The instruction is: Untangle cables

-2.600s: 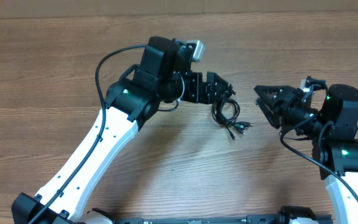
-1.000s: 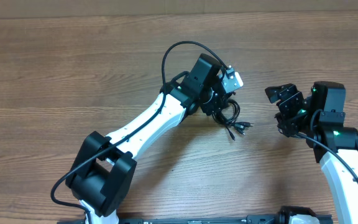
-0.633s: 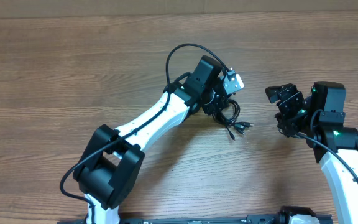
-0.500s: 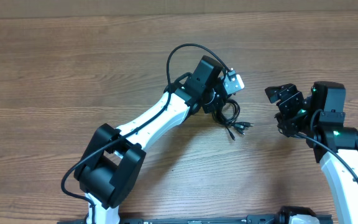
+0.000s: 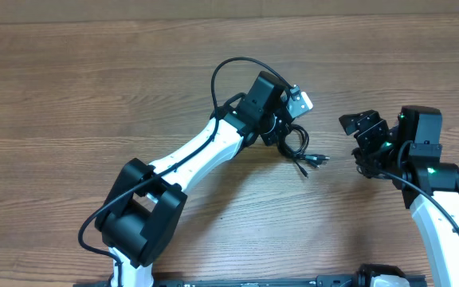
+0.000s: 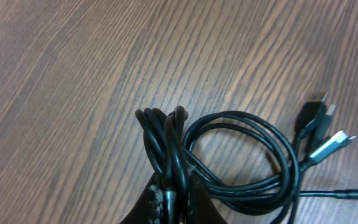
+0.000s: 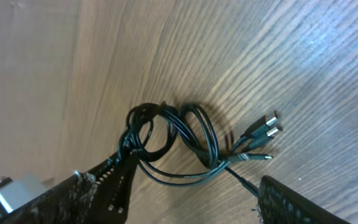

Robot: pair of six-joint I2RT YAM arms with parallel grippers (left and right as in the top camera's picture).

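Robotics lab or test bench, as shown by: one bare wood-grain table [image 5: 70,96]; two white-and-black jointed machines, left arm [image 5: 190,155] and right arm [image 5: 438,219], based at its near edge; green indicator lights lit on the latter.

Cable bundle [image 6: 235,116] on table [image 5: 94,80], folded end pinched in left gripper [image 6: 169,190]. Loops lie ahead and right of its fingertips, connector plugs [image 6: 319,132] farther right. Right gripper [image 5: 357,135] well apart beyond plugs, fingers spread, bundle ahead.
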